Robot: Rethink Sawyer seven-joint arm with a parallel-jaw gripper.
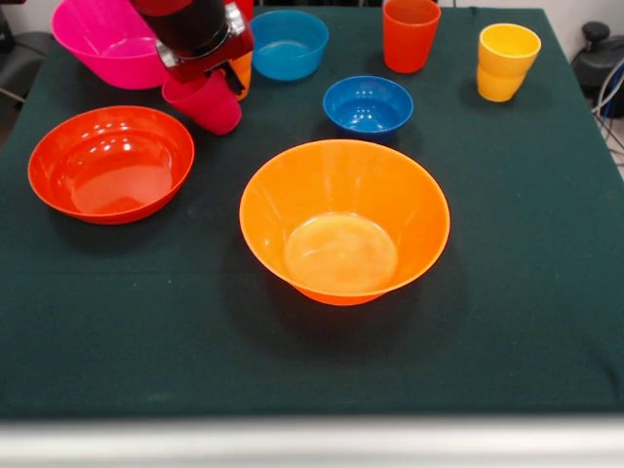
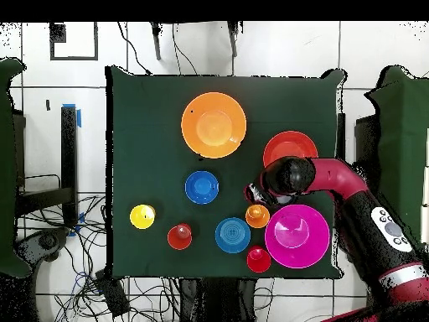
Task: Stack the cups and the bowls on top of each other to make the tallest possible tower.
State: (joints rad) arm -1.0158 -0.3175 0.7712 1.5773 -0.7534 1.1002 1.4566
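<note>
the robot's fingers (image 1: 210, 86) hang at the far left part of the desk (image 1: 526, 322), under the red and black arm (image 2: 335, 178). a red-pink cup (image 1: 207, 102) sits tilted right at them and looks gripped, and they are clenched on it. an orange-yellow cup (image 1: 243, 70) shows as a sliver just behind, touching or nearly touching the gripper body.

no brand, label or writing can be read on any of the pieces.

left to right in the front view: the big pink bowl (image 1: 102, 44) stands just left of the fingers at the far edge. the wide orange-red bowl (image 1: 110, 163) lies left of and nearer the camera than the fingers, close by. the light blue bowl (image 1: 289, 44) is just right of the fingers, toward the far edge. the big yellow-orange bowl (image 1: 344, 219) rests upright mid-desk, right of the fingers and well nearer the camera, with nothing stacked in it. the small dark blue bowl (image 1: 368, 104) is to the right, level with the fingers. further right stands an orange cup (image 1: 409, 34), and furthest right a yellow cup (image 1: 506, 60), well apart from the fingers.

the overhead view also shows a red cup (image 2: 259, 259) near the robot-side edge, beside the pink bowl.
</note>
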